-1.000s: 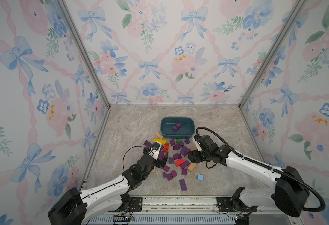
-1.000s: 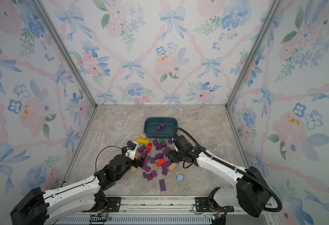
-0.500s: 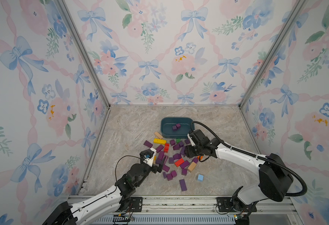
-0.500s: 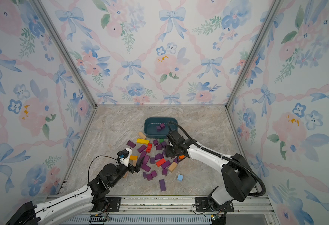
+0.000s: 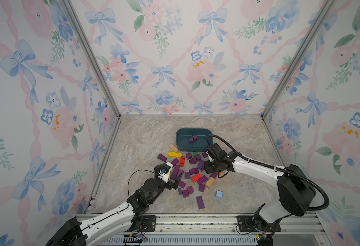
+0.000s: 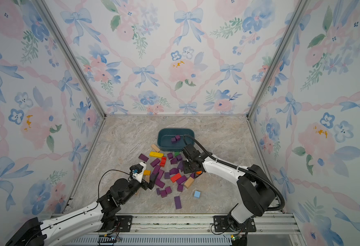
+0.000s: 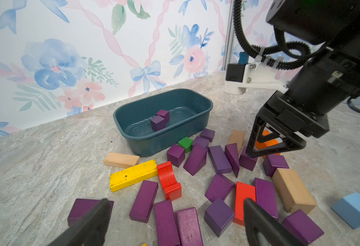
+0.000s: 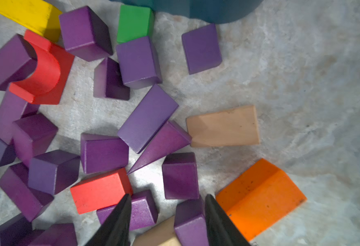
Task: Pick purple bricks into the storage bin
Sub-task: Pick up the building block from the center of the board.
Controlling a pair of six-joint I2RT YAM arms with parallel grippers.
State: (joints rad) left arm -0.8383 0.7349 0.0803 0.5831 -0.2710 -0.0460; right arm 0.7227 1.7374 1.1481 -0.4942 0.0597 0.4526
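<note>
Left wrist: matte purple bricks (image 7: 219,158)

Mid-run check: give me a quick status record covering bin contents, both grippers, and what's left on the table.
storage bin: upright on the table, beyond the pile
in bin: two purple cubes, touching
left gripper: open wide, empty, over the pile's near side
right gripper: jaws apart, straddling a purple brick beside the orange block; not yet clamped
loose purple bricks: many, scattered before the bin
distractors: yellow bar, light blue block, others
</note>
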